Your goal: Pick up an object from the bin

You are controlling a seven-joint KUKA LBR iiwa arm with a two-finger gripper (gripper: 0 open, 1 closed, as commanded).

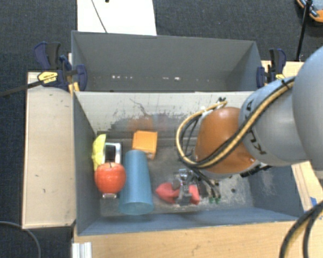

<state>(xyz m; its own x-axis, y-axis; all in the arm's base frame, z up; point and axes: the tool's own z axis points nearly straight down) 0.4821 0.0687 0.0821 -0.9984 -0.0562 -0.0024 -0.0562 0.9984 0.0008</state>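
Far left of my gripper point(186, 191): yellow banana-like piece point(99, 148), small white-and-black item point(113, 152), and a red apple point(110, 177) touching both. Closer in, a blue cylinder point(136, 183), with an orange block point(145, 142) at its far end. The red lumpy thing point(166, 192) lay right at my gripper, partly under it, on the floor of the bin point(161, 58). Gripper open or closed: couldn't tell.

Grey metal bin point(167, 63) floor, left side: red apple point(110, 177) touching a blue cylinder point(136, 183) lying flat, orange block point(145, 142) behind, yellow thing point(99, 148) at the wall. Small red piece point(166, 192) lies right of the cylinder.
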